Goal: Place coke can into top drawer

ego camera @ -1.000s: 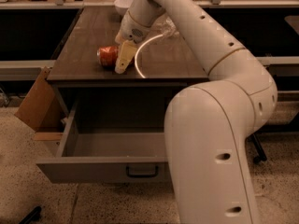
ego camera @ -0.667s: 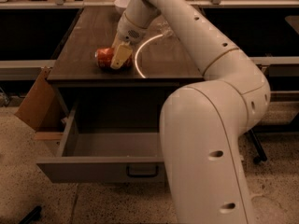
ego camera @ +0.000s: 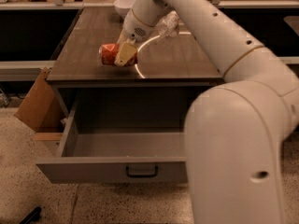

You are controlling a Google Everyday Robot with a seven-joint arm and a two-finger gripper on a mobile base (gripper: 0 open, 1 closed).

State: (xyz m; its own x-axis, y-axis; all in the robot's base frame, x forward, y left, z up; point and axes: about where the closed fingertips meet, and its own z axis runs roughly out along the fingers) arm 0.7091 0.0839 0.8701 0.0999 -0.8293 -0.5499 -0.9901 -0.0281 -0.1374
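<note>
The coke can (ego camera: pixel 109 54), red-orange, lies on its side over the left part of the dark wooden tabletop (ego camera: pixel 88 55). My gripper (ego camera: pixel 124 54) reaches down from the upper right and is shut on the can's right end, with one pale finger (ego camera: pixel 125 55) across its front. The top drawer (ego camera: pixel 112 169) stands pulled open below the tabletop, its grey inside (ego camera: pixel 126 144) showing nothing in it and its dark handle (ego camera: pixel 141 171) at the front centre. My arm's large white body hides the drawer's right part.
A clear plastic bottle (ego camera: pixel 168 24) lies on the tabletop behind my wrist. A white bowl (ego camera: pixel 123 4) stands at the table's back edge. A cardboard box (ego camera: pixel 39 101) leans beside the drawer's left. A dark object (ego camera: pixel 30 216) lies on the floor at bottom left.
My gripper has closed in over the can's right end. The can has shifted a little on the tabletop. The drawer has stayed open.
</note>
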